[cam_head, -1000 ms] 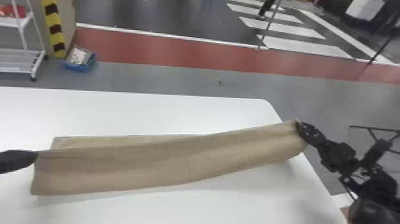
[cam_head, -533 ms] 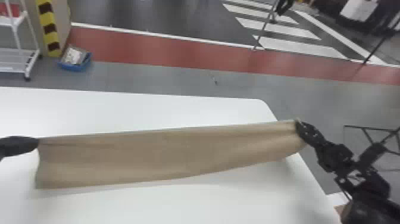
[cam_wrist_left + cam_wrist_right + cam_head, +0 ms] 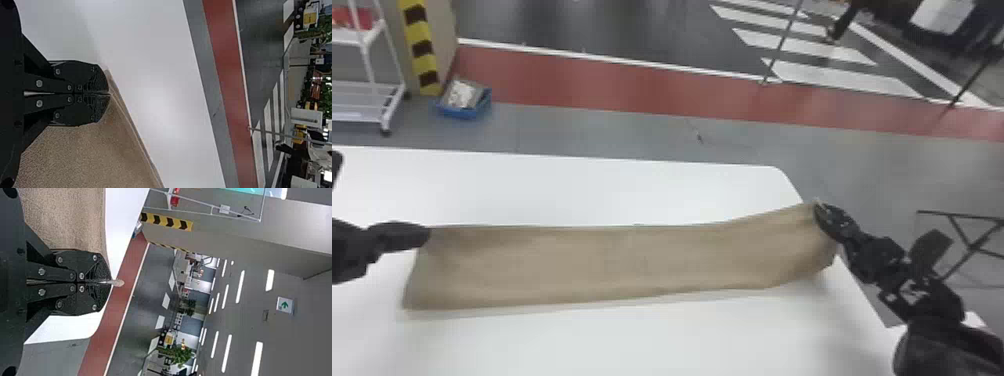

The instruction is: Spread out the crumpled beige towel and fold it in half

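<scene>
both the left gripper (image 3: pixel 426 235) and the right gripper (image 3: pixel 821 215) are clamped on the beige towel (image 3: pixel 622 265), one at each end. the left is over the table (image 3: pixel 592 192), the right by the table's right edge. the towel stretches between them above the table in a long band. beyond the table's far edge, a blue bin (image 3: pixel 460 113) sits on the floor (image 3: pixel 612 132).

Matt woven beige towel (image 3: pixel 622 265), smooth white table (image 3: pixel 572 190), matt black gripper fingers (image 3: pixel 84 76)
</scene>
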